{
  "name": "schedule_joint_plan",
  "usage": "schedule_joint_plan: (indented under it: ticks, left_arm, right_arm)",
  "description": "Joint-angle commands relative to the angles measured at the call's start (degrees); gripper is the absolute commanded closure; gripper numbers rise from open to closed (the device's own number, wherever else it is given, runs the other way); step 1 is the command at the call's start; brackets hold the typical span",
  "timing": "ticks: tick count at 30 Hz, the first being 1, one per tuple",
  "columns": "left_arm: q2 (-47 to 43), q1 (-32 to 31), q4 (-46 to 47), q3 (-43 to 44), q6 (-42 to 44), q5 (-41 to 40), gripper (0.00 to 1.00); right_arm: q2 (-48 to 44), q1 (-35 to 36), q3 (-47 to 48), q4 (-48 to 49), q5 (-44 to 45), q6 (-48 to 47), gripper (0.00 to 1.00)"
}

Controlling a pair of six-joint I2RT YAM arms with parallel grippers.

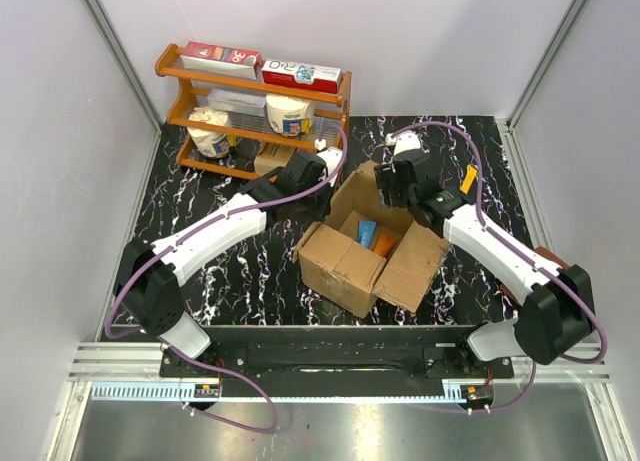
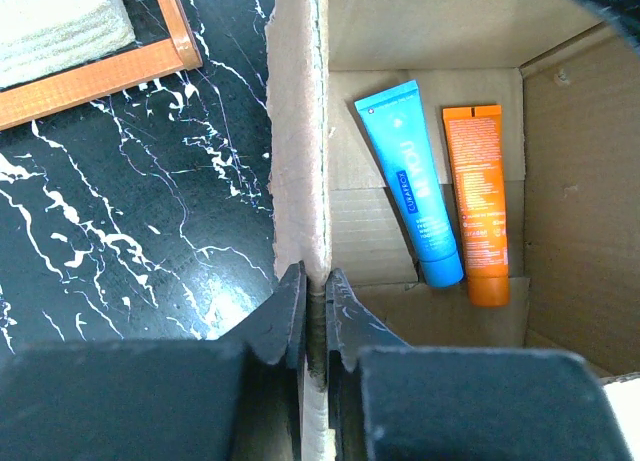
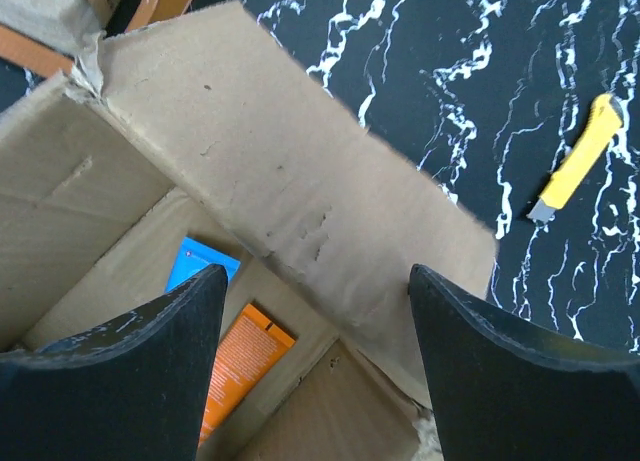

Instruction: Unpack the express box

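The express box point(image 1: 345, 266) is a brown cardboard carton standing open in the middle of the table, flaps spread. Inside lie a blue tube point(image 2: 412, 181) and an orange tube point(image 2: 478, 203), side by side. They also show in the top view, blue tube point(image 1: 364, 228) and orange tube point(image 1: 385, 244). My left gripper point(image 2: 315, 286) is shut on the edge of the box's upright far-left flap point(image 2: 298, 141). My right gripper point(image 3: 315, 281) is open and empty, hovering above the box's far-right flap point(image 3: 290, 171) with the tubes below it.
A wooden rack point(image 1: 250, 111) with red-and-white boxes, jars and small cartons stands at the back left. A yellow utility knife point(image 3: 575, 171) lies on the black marble table point(image 1: 200, 281) right of the box. White walls close in the sides.
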Motion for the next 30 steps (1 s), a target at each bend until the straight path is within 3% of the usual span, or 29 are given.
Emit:
schedule_joint_plan:
  ticks: [1,4,8,10,11,14,18,20,21,25,30]
  left_arm:
    - [-0.5,-0.2,-0.5,1.7,-0.3,3.4,1.00]
    - [-0.3,-0.2,-0.5,1.9,-0.3,3.4,1.00]
    - [-0.6,-0.2,-0.6,2.2,-0.2,3.8,0.99]
    - [-1.0,-0.2,-0.6,2.7,-0.5,3.1,0.93]
    - [-1.1,-0.1,-0.6,2.7,-0.7,2.6,0.87]
    - [-1.6,-0.1,-1.0,3.8,-1.5,0.3,0.72]
    - [-2.0,0.2,-3.3,6.9,-2.9,-3.4,0.43]
    - [-2.5,0.1,-4.3,8.2,-4.3,-7.2,0.35]
    - [-2.9,0.1,-6.0,8.7,-5.0,-9.2,0.26]
    - [-2.4,0.1,-12.4,11.4,-9.3,-21.0,0.13]
    - [-2.5,-0.8,-17.0,11.2,-12.3,-27.6,0.06]
  right_arm:
    - [4.1,-0.4,4.2,-2.8,-6.5,-1.0,0.23]
    - [6.9,-0.5,7.4,-5.8,-6.9,0.1,0.28]
    - [8.4,-0.4,9.6,-9.0,-7.3,1.6,0.51]
    - [8.0,-0.4,9.8,-9.8,-6.8,2.5,0.63]
    - [7.8,-0.4,9.7,-10.3,-6.7,2.7,0.73]
    - [6.6,-0.4,9.2,-11.6,-5.9,4.0,0.85]
    - [5.0,-0.4,9.0,-14.5,-5.3,8.3,0.97]
    - [3.5,-0.3,8.7,-15.8,-5.2,13.1,1.00]
    - [2.9,-0.1,7.8,-16.1,-4.4,17.2,1.00]
    - [-0.3,1.6,5.6,-17.3,-0.3,26.2,1.00]
    - [-0.4,7.5,5.9,-19.4,6.7,33.8,1.00]
